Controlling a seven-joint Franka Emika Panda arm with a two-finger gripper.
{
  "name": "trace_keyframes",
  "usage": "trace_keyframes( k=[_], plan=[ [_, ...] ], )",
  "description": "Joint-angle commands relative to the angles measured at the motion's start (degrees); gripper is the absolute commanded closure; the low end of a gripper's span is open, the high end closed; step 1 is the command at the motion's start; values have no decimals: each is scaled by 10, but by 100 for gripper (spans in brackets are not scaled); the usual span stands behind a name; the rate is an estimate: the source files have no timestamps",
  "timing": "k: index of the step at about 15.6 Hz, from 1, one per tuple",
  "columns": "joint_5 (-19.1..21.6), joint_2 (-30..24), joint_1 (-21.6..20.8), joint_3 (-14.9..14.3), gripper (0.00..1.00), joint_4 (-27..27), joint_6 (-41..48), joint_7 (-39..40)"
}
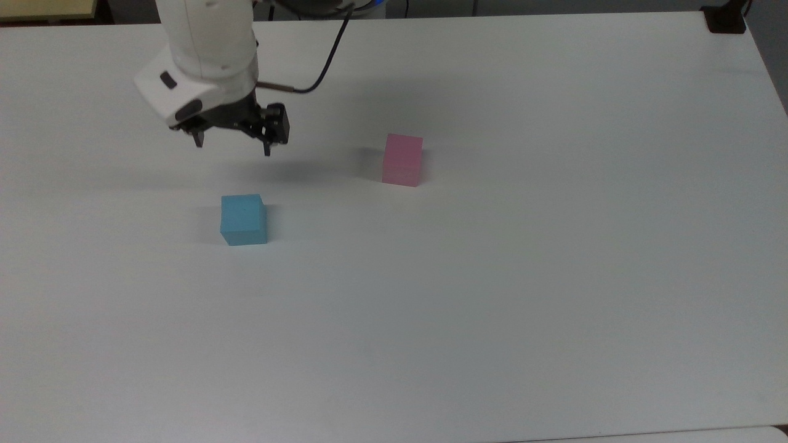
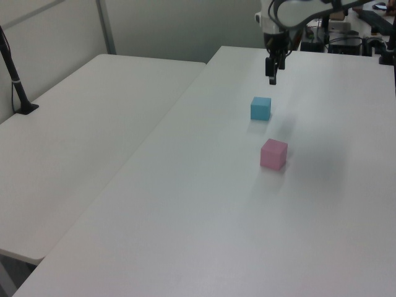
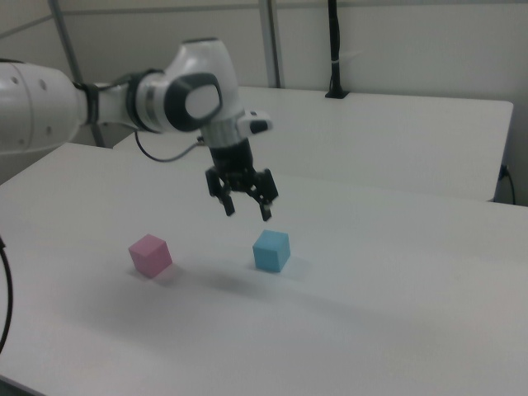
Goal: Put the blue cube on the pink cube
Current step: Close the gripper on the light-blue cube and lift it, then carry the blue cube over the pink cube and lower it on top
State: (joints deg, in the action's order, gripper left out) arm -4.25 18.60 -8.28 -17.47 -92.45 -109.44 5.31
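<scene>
The blue cube [image 1: 244, 219] [image 2: 260, 107] [image 3: 271, 250] rests on the white table [image 1: 492, 295]. The pink cube [image 1: 402, 159] [image 2: 273, 154] [image 3: 150, 254] sits apart from it, toward the top view's right. My gripper [image 1: 233, 147] [image 2: 271, 78] [image 3: 247, 213] hangs in the air above the table, open with nothing between its black fingers. In the top view it is just behind the blue cube and slightly to the left. In the right view it hovers above and a little left of the blue cube.
A black cable [image 1: 326, 58] trails from the white arm [image 1: 206, 43]. A second white table [image 2: 80, 136] adjoins on the left view's left, with a black post [image 2: 15, 80] standing on it. A dark clamp [image 1: 725, 18] sits at the top view's far right corner.
</scene>
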Motion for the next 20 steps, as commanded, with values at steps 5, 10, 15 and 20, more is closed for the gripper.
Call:
trace_keyframes(
  k=[5, 10, 15, 20],
  plan=[
    [14, 117, 1, -4, 0, 11, -125, 1],
    [31, 135, 0, -4, 43, 12, -170, -5],
    [58, 42, -16, 0, 79, -11, -112, -2],
    [80, -72, -101, 0, 77, -109, -65, -25]
  ],
)
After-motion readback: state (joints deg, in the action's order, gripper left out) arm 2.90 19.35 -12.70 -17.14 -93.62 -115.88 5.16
